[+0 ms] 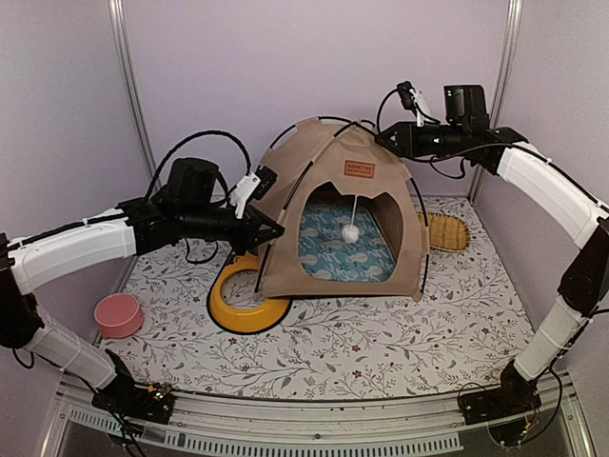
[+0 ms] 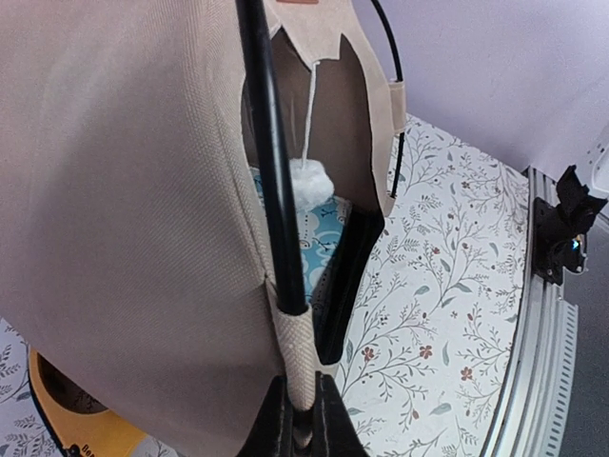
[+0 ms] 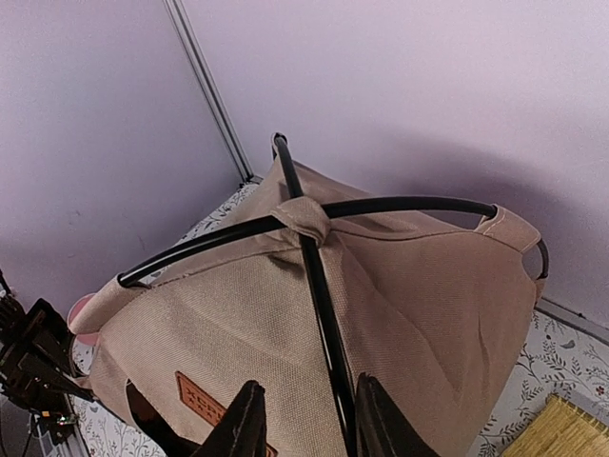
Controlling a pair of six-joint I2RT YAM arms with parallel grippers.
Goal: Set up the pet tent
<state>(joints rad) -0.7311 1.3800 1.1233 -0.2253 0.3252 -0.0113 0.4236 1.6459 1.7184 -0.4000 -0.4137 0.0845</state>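
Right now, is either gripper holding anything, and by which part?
Left gripper clamps the pet tent by its front-corner pole sleeve. Right gripper straddles a roof pole; grip cannot be told.

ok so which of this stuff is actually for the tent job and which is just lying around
for the job: pet tent, its black poles, white pom-pom

just lying about: yellow bowl tray, pink bowl, woven straw mat, blue patterned mat inside the tent
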